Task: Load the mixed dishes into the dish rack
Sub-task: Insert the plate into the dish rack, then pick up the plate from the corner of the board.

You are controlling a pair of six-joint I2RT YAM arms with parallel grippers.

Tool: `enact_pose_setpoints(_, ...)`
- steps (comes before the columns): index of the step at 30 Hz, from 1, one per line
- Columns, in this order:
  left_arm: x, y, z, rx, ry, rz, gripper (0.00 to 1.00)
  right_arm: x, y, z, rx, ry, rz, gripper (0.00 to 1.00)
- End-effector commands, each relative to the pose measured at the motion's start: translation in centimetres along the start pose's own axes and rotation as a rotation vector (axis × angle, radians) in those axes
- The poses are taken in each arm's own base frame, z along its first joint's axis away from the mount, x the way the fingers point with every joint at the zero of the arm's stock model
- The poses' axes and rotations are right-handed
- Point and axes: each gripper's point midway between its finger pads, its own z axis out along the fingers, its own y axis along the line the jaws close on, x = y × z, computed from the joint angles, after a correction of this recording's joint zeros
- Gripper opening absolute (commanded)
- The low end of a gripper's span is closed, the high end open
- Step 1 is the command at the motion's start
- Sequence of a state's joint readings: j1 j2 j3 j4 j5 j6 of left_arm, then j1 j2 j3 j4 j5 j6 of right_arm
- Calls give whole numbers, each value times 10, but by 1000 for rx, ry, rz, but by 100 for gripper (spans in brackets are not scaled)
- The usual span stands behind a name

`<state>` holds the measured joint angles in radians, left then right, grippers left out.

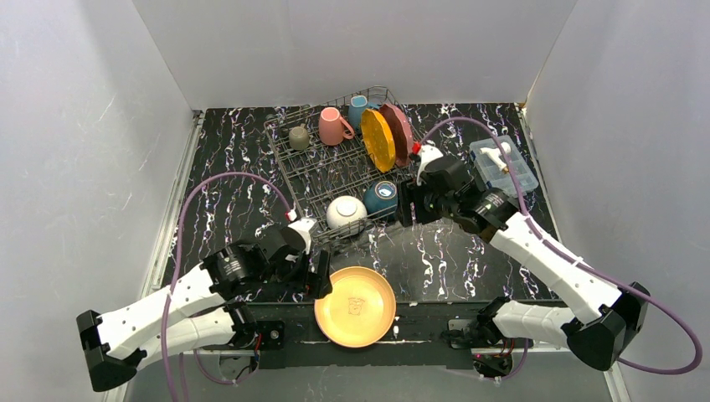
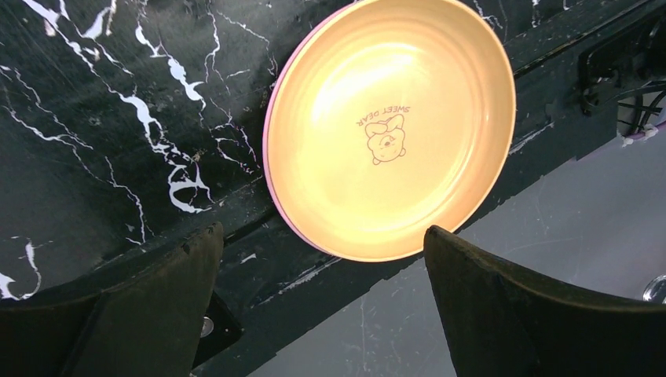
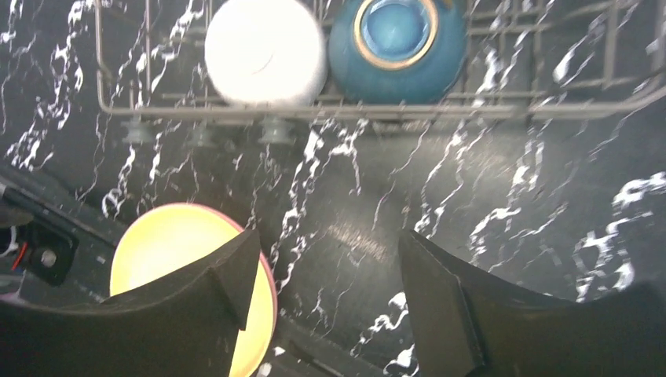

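The grey wire dish rack (image 1: 322, 172) stands at the back middle. It holds an olive mug (image 1: 299, 136), a pink mug (image 1: 333, 126), a blue mug (image 1: 358, 109), an upright yellow plate (image 1: 378, 140) and a dark red plate (image 1: 398, 130). At its front rim lie a white bowl (image 1: 345, 212) and a teal bowl (image 1: 381, 198). An orange plate (image 1: 355, 306) with a pink rim beneath it lies at the table's near edge. My left gripper (image 1: 322, 275) stands open beside that plate's left rim (image 2: 323, 230). Empty and open, my right gripper (image 1: 406, 205) hovers just right of the teal bowl (image 3: 330, 232).
A clear plastic box (image 1: 502, 165) with a white item sits at the back right. White walls enclose the table on three sides. The table's dark front bar (image 2: 330, 283) runs under the orange plate's near rim.
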<state>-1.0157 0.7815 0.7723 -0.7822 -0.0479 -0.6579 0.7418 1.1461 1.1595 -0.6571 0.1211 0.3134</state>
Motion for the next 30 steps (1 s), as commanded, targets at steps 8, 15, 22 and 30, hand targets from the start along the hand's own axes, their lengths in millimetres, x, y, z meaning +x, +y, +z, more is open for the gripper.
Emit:
enact_pose_setpoints(8,24,6,20,-23,85,-103,99,99,40,6,-181,200,111,63)
enact_pose_setpoints(15,29,10,25,-36,89,-116,96,143,60,14,-169,267,84,59)
enact_pose_setpoints(22,32,11,29,-34,98,-116,96,167,61,23,-92,302,47,50)
enact_pose_setpoints(30,35,13,26,-23,87,-109,97,188,56,31,-32,360,12,44)
